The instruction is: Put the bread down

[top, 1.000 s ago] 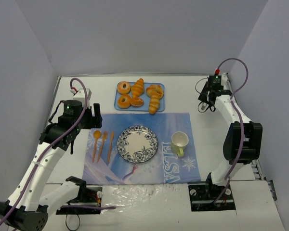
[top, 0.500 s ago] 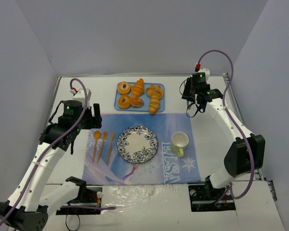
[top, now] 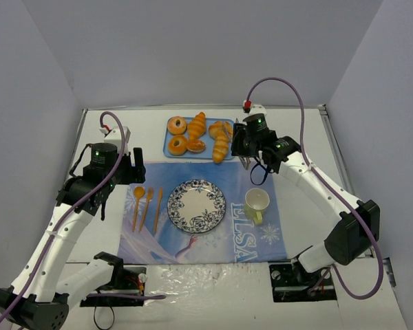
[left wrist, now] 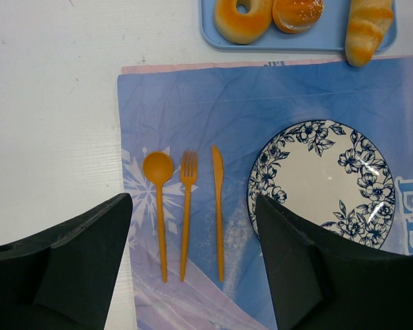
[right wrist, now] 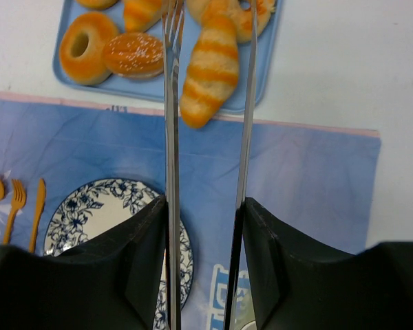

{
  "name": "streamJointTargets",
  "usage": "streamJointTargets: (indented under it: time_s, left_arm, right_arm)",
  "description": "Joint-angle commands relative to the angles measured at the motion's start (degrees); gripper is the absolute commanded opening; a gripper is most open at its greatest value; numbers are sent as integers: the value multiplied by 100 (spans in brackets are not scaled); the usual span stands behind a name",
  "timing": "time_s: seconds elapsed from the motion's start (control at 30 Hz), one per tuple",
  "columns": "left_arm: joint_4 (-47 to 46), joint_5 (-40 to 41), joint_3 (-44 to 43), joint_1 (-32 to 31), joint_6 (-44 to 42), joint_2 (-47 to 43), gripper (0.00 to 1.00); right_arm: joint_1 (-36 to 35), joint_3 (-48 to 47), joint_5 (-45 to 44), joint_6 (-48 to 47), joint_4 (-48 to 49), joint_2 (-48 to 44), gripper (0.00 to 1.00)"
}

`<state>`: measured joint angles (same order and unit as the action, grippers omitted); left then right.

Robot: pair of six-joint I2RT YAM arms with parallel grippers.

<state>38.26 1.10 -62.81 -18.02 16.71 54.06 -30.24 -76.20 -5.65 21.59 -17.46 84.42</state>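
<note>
Your right arm (top: 299,172) swung to the tray (left wrist: 327,41); right fingers (right wrist: 141,261) grip tongs (right wrist: 171,137) over the bread (right wrist: 210,75): pickup next. Left fingers (left wrist: 69,261) wide.

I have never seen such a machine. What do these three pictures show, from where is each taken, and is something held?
Two robot arms, left and right, are bolted at a table's near edge. One picture looks down from above; the other two come from a camera on each wrist. On the table lies a blue placemat with a flowered plate, orange spoon, fork and knife, and a cup. Behind it a blue tray holds doughnuts and long rolls. The right fingers grip metal tongs, aimed at the bread, the yellow roll at the tray's near edge. The left fingers are open, empty.
</note>
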Motion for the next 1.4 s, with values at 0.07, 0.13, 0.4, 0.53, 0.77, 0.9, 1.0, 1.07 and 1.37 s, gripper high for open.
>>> streamJointTargets:
  time_s: [0.07, 0.13, 0.4, 0.53, 0.77, 0.9, 1.0, 1.07, 1.37]
  left_arm:
    - [-249, 46, -127, -17, 25, -19, 69]
    - [-249, 39, -127, -17, 25, -19, 69]
    - [-249, 21, -127, -26, 25, -10, 69]
    - [-249, 30, -127, -26, 25, -10, 69]
    - [-249, 30, -127, -26, 25, -1, 69]
    - [-240, 39, -127, -26, 25, -1, 69]
    - [-240, 39, -127, -26, 25, -9, 69]
    - [-240, 39, -127, -26, 25, -3, 69]
    - [-240, 39, -127, -26, 17, -1, 69]
  right_arm:
    - [-478, 183, -245, 134, 172, -168, 42]
    - [-627, 244, -320, 161, 173, -155, 42]
    - [-752, 413, -507, 197, 176, -50, 46]
    - [-764, 413, -648, 214, 173, 66, 47]
    - [-764, 315, -834, 235, 235, 351, 51]
    - [-755, 273, -812, 252, 336, 557, 53]
    - [-748, 288, -742, 274, 435, 710, 53]
    - [-746, 283, -715, 296, 499, 785, 53]
    - [-692, 296, -624, 329, 660, 1060, 54]
